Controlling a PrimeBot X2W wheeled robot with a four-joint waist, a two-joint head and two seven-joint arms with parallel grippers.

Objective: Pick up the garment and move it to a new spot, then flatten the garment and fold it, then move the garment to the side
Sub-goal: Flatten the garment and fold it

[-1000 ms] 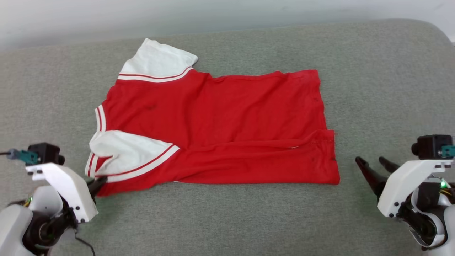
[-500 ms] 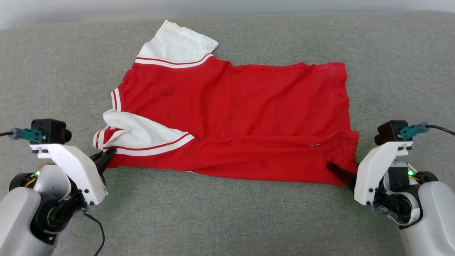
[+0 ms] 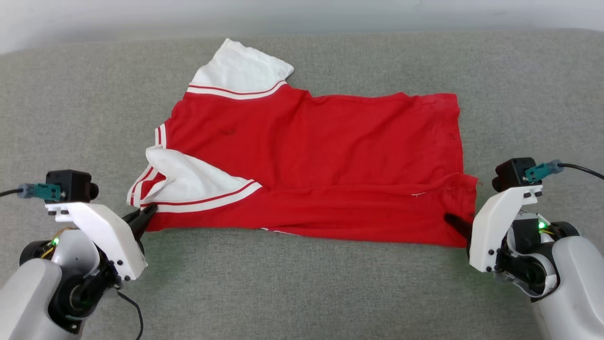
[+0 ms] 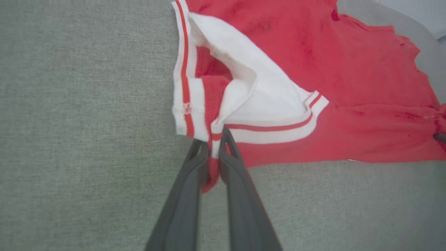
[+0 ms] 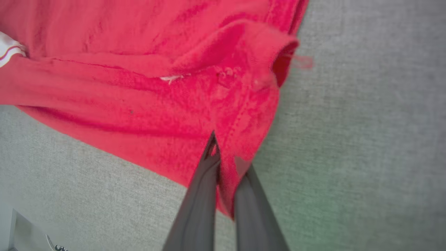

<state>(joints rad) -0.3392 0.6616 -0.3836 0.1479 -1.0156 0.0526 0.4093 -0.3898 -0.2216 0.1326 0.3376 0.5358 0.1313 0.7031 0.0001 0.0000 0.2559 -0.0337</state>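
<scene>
At the near edge, left gripper (image 3: 144,215) and right gripper (image 3: 454,222) each pinch a garment (image 3: 321,156) corner; long axis runs left-right between them.

We note the garment (image 3: 321,156) as thin matt cloth, sleeve trim (image 4: 271,130) ribbed knit, cushion (image 3: 302,288) beneath coarse grey woven fabric, left gripper (image 4: 213,137) and right gripper (image 5: 226,148) in smooth matt dark plastic
</scene>
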